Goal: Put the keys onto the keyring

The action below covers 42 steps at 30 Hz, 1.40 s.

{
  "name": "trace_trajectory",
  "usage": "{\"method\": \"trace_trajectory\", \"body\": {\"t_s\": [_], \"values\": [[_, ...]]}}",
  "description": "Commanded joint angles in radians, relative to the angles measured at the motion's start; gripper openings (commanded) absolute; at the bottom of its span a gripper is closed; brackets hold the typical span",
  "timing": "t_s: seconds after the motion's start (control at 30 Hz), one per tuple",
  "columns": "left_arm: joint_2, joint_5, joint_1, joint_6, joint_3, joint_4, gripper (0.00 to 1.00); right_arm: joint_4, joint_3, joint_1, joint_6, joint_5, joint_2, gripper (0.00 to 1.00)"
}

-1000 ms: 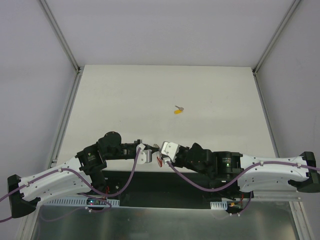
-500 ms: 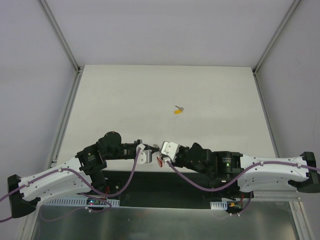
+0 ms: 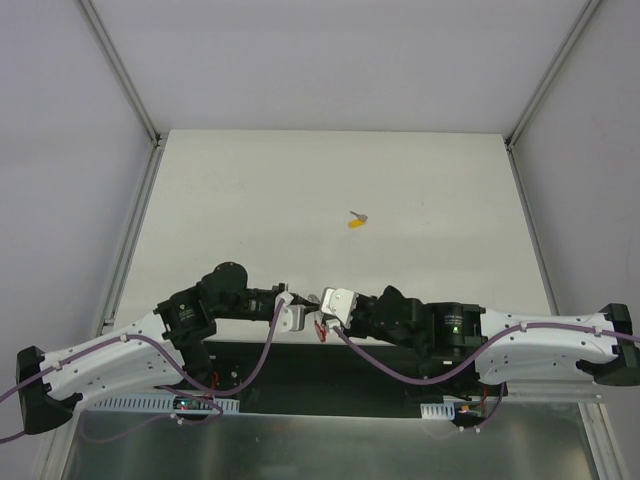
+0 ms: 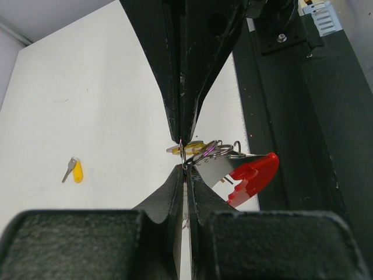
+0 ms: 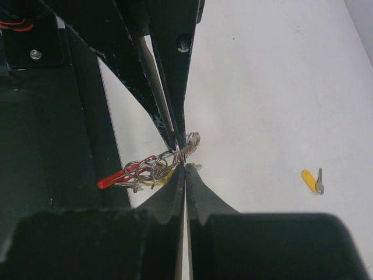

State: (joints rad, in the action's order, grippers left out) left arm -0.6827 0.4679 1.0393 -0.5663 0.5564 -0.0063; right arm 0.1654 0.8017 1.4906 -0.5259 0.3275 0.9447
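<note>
L gripper [image 4: 183, 158] + R gripper [image 5: 185, 158] both clamped shut on keyring [image 4: 252, 175] at near table [image 3: 250, 200] edge. One key [image 4: 189, 146] at ring; spare key [image 3: 357, 220] well apart. My plan: ring taut, feed key slowly.

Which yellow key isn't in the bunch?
The lone key lying far out from the bunch; the other yellow key sits bunched against the keyring.

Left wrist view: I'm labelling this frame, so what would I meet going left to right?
Loose yellow-headed silver key → left gripper → keyring's silver metal rings → keyring's red curved plastic loop.
</note>
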Motion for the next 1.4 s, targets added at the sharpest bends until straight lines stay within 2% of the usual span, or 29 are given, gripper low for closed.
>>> {"method": "trace_trajectory", "body": {"t_s": [0.0,0.4,0.6,0.83,1.07,1.37], "values": [[-0.014,0.112,0.004,-0.014,0.028,0.022,0.0,-0.06,-0.001,-0.009,-0.014,-0.03,-0.02,0.01],[-0.011,0.118,0.002,-0.03,0.03,0.014,0.0,-0.063,-0.004,-0.019,0.009,-0.021,-0.024,0.01],[0.006,0.138,0.004,-0.061,0.022,0.011,0.0,-0.053,-0.025,-0.067,0.052,-0.08,-0.061,0.01],[0.023,0.143,0.004,-0.073,0.017,0.011,0.0,-0.035,-0.009,-0.119,0.084,-0.174,-0.02,0.01],[0.052,0.12,0.004,-0.078,0.01,0.017,0.0,-0.032,-0.006,-0.154,0.104,-0.202,0.006,0.01],[0.066,0.097,0.002,-0.078,-0.001,0.026,0.0,-0.032,-0.024,-0.164,0.096,-0.203,-0.038,0.01]]}}
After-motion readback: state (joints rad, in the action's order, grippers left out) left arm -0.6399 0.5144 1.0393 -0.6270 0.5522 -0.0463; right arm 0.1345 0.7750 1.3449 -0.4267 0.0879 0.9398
